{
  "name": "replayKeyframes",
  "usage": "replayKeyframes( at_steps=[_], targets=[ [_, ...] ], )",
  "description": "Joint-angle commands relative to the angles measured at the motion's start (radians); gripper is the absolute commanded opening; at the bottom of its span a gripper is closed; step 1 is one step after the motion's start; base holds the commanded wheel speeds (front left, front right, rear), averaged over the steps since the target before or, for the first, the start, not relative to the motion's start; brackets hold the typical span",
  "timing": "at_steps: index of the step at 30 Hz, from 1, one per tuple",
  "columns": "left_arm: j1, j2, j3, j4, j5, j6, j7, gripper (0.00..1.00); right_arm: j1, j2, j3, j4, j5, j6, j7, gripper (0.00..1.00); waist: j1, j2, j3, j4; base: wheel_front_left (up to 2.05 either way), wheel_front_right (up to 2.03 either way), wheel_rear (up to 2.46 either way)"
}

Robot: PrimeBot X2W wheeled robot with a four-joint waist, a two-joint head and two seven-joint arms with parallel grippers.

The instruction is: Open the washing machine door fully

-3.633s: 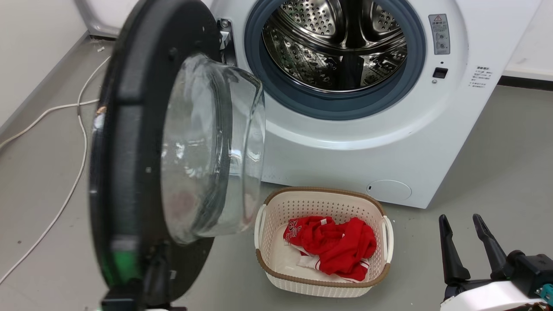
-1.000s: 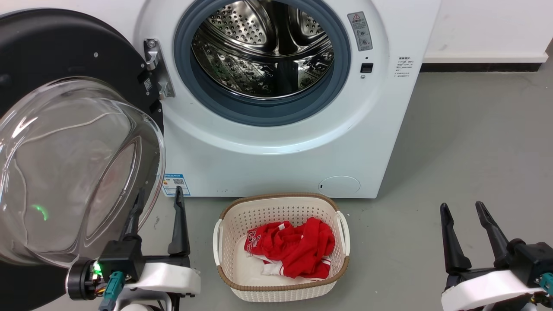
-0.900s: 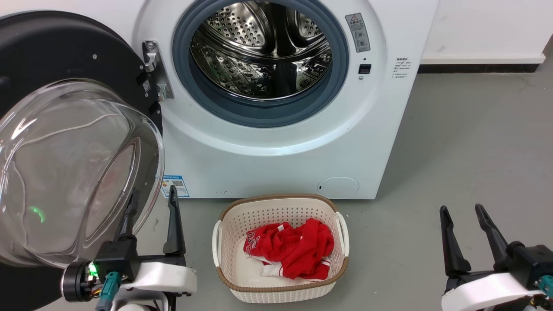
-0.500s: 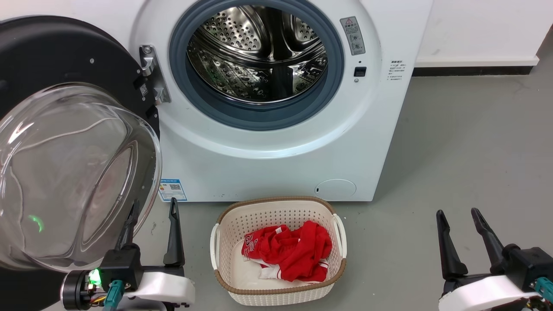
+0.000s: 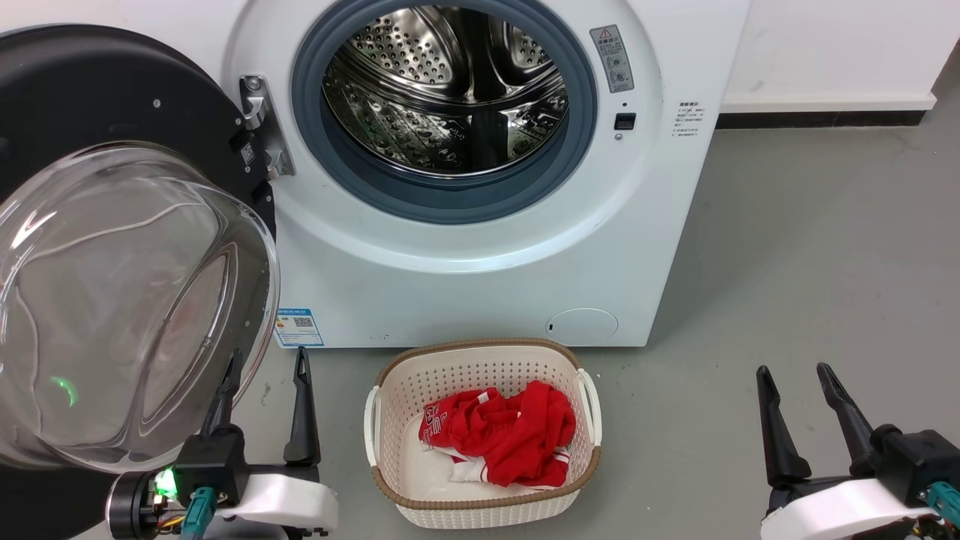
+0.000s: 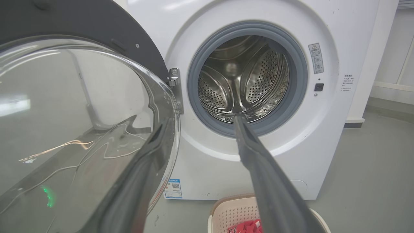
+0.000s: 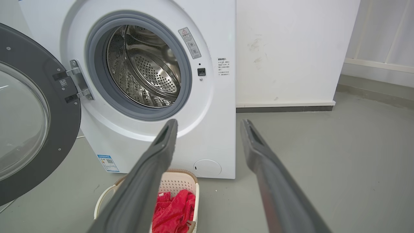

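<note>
Head view, so: the washing machine door (image 5: pixel 112 97) is swung wide open to the left of the washing machine (image 5: pixel 465 285). It hangs off its metal hinge (image 5: pixel 259 124), with the clear glass bowl (image 5: pixel 112 300) bulging out toward the robot. The steel drum (image 5: pixel 450 90) and grey gasket (image 5: pixel 450 202) are totally uncovered.

The left gripper (image 5: pixel 268 356) sits low, right by the bottom edge of the bowl. Its fingers are spread apart with nothing between them. One finger looks to be right up against the glass rim, but honestly I can't tell if it's touching.

The right gripper (image 5: pixel 793 371) is well off to the right over the grey floor (image 5: pixel 787 262), also spread wide and holding nothing.

A white basket (image 5: pixel 480 517) with a red garment (image 5: pixel 502 442) in it sits on the floor just in front of the machine, between the two grippers. A blue sticker (image 5: pixel 298 327) and a round flap (image 5: pixel 581 326) sit low on the front panel.
</note>
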Motion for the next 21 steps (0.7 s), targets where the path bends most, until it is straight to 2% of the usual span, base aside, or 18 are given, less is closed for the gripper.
replayKeyframes(
  at_steps=[1, 4, 5, 10, 11, 14, 15, 21],
  targets=[
    [0.011, -0.002, 0.002, 0.001, 0.005, -0.002, -0.002, 1.00, 0.002, 0.001, 0.000, 0.003, 0.000, -0.001, -0.005, 1.00, 0.0000, -0.0001, 0.000, 0.000, 0.00, 0.00, 0.00],
    [0.010, -0.006, 0.006, 0.004, 0.010, -0.008, -0.002, 1.00, 0.002, 0.001, 0.000, 0.005, 0.003, -0.001, -0.003, 1.00, 0.0000, -0.0001, 0.000, 0.000, 0.00, 0.00, 0.00],
    [0.000, -0.004, 0.007, 0.003, 0.005, -0.006, 0.000, 0.00, 0.000, 0.000, 0.000, 0.003, 0.002, 0.000, -0.003, 0.00, 0.0000, -0.0001, 0.000, 0.000, 0.00, 0.00, 0.00],
    [-0.003, -0.008, 0.021, 0.038, -0.053, -0.014, 0.021, 0.00, 0.001, 0.000, 0.003, 0.029, 0.059, 0.000, 0.001, 0.00, 0.0000, -0.0001, 0.001, 0.000, 0.00, 0.00, 0.00],
    [-0.009, -0.010, 0.029, 0.045, -0.116, -0.023, 0.039, 0.00, -0.008, -0.004, 0.002, 0.039, 0.126, 0.000, 0.010, 0.00, 0.0000, -0.0001, 0.002, 0.000, 0.00, 0.00, 0.00],
    [-0.012, -0.013, 0.035, 0.049, -0.177, -0.032, 0.052, 0.00, -0.018, -0.007, 0.001, 0.050, 0.188, 0.000, 0.018, 0.00, 0.0000, -0.0001, 0.003, 0.001, 0.00, 0.00, 0.00],
    [-0.015, -0.015, 0.040, 0.052, -0.236, -0.040, 0.065, 0.00, -0.027, -0.009, 0.001, 0.060, 0.247, 0.000, 0.025, 0.00, 0.0000, -0.0001, 0.003, 0.001, 0.00, 0.00, 0.00],
    [-0.023, -0.019, 0.051, 0.061, -0.346, -0.056, 0.090, 0.00, -0.043, -0.013, 0.000, 0.078, 0.358, 0.000, 0.038, 0.00, 0.0000, -0.0001, 0.005, 0.001, 0.00, 0.00, 0.00]
  ],
)
